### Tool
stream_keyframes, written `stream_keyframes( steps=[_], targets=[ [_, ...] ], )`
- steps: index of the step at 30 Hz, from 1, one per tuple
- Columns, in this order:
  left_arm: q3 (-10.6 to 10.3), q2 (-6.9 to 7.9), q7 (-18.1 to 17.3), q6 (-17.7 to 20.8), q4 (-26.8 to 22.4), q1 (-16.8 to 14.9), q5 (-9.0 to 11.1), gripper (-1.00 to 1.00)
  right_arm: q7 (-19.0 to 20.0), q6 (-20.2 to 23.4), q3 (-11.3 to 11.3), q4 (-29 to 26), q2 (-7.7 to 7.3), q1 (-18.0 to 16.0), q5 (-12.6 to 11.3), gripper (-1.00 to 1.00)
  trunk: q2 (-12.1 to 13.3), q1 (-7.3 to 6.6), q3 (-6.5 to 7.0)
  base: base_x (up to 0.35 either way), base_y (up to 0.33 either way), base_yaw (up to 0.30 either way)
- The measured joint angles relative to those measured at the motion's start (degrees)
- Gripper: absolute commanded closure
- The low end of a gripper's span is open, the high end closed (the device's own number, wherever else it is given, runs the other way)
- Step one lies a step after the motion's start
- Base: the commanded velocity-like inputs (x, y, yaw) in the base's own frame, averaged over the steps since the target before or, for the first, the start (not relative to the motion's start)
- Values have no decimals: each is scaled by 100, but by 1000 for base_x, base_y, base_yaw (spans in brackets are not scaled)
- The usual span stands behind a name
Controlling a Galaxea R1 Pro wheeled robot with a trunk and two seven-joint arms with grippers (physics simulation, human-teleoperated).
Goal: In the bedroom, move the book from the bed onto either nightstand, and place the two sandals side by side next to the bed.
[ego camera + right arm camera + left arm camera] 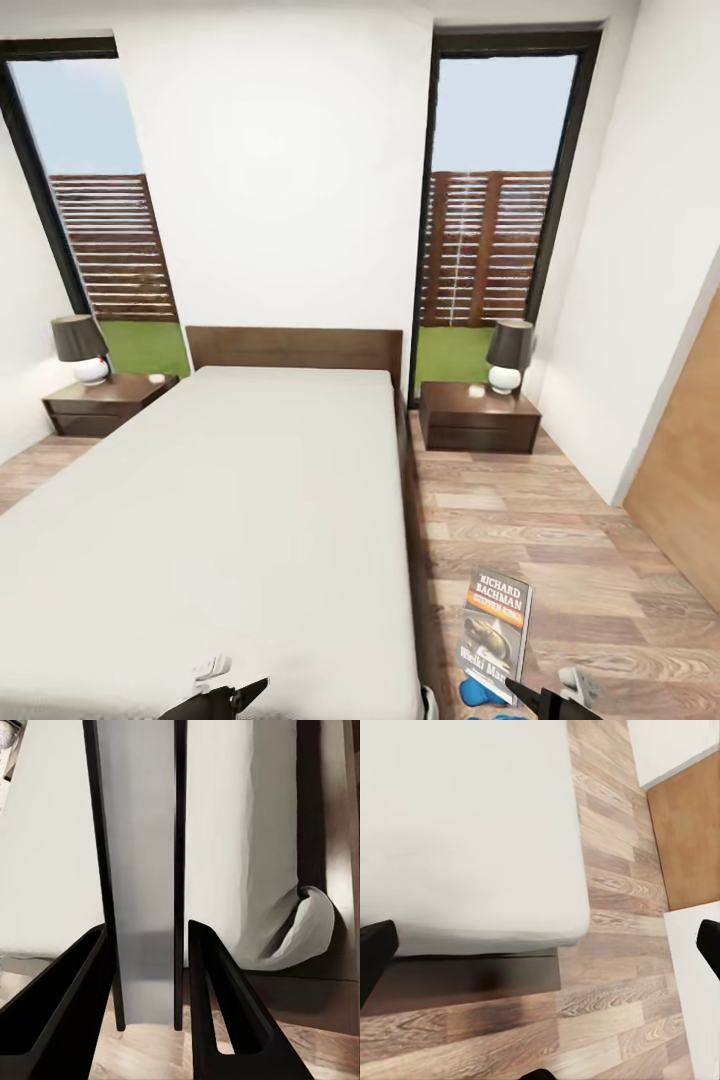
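Note:
My right gripper (pixel 540 697) is shut on the book (pixel 495 625) and holds it above the wood floor just right of the bed (pixel 230 500). The dark cover with white lettering faces up. In the right wrist view the book (pixel 142 870) stands edge-on between the two black fingers (pixel 225 1005), with the mattress (pixel 240 832) behind it. A bright-blue sandal (pixel 483 692) lies on the floor under the book, partly hidden. My left gripper (pixel 235 695) hovers open over the bed's near end; its wrist view shows the mattress corner (pixel 465 817). Two nightstands (pixel 105 400) (pixel 478 415) flank the headboard.
Each nightstand carries a dark-shaded lamp (pixel 80 350) (pixel 510 355) and a small white object. A strip of plank floor (pixel 540 520) runs between the bed and the right wall. A brown wooden door (pixel 690 470) stands at the right.

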Motion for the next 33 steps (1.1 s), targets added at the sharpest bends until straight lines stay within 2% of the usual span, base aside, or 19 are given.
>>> stream_keyframes(
  steps=[25,27,29,31,33],
  targets=[
    [3,0,30,-11,0,0,-3,-100,-23,-4,0,0,0,0,7,100,0,0,0,0,0,202],
    [8,0,184,-44,-3,0,-17,-100,-30,-4,0,0,0,0,9,100,0,0,0,0,0,204],
    [4,2,487,-125,-6,0,-38,-100,-28,-2,0,0,0,0,8,100,0,0,0,0,0,206],
    [1,32,957,-271,-3,8,-76,-100,-30,-2,0,0,0,0,6,100,0,0,0,0,0,206],
    [-51,83,1468,-533,-4,224,-235,-100,-25,-2,-1,0,0,-1,4,100,0,0,-1,0,0,208]
  ],
)
